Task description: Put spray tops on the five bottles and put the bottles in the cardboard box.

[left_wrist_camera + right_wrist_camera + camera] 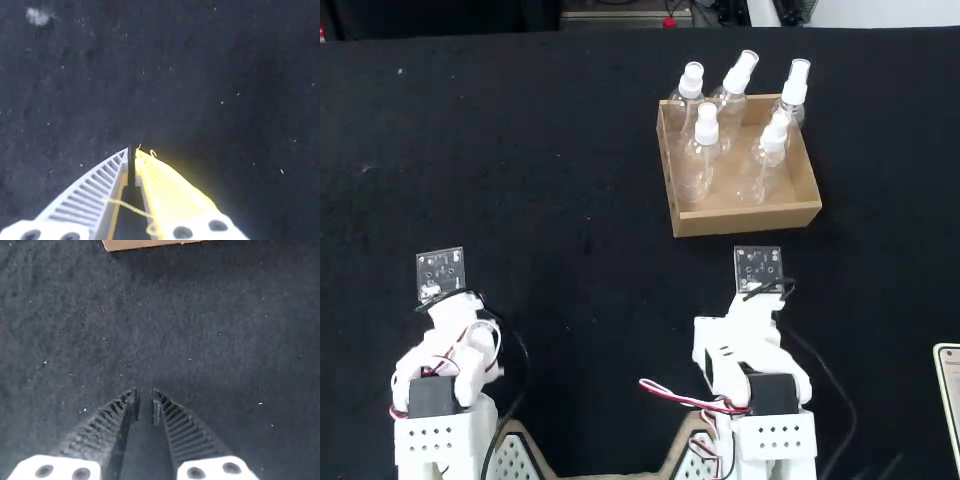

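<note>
Where the table meets its near edge, both arms sit folded back over their white bases, the left arm toward one corner and the right arm nearer the middle, well apart from each other. The left gripper hangs over bare black cloth with its white and yellow fingers pressed tip to tip, gripping nothing. The right gripper is likewise over bare cloth, its dark fingers drawn almost together with only a thin slit between the tips and nothing in it. Farther out, beyond the right arm, stands the cardboard box, a corner of which also shows at the far side of the right wrist view. All five bottles are inside the box, each clear and each capped with a white spray top: two on the nearer side and three along the far wall. A pale-edged flat object lies at the table's right edge.
</note>
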Tool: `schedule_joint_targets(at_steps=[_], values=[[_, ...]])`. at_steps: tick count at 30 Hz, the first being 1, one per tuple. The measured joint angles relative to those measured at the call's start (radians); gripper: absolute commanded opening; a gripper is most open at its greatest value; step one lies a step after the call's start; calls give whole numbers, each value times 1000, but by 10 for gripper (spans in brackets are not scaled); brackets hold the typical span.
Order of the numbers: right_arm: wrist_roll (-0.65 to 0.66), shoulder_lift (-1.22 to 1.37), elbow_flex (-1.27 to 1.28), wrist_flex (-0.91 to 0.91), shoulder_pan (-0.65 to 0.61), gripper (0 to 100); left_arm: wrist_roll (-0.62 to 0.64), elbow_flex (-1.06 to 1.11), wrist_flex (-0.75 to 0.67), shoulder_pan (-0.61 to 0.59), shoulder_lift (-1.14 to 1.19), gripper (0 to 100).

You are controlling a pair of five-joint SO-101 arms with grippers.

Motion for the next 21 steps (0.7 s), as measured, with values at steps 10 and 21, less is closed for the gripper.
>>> schedule_joint_targets(at_steps=[10,21], values=[[0,0,0,0,-2,34,2,0,5,-8,0,30],[0,0,0,0,-2,34,2,0,5,-8,0,30]])
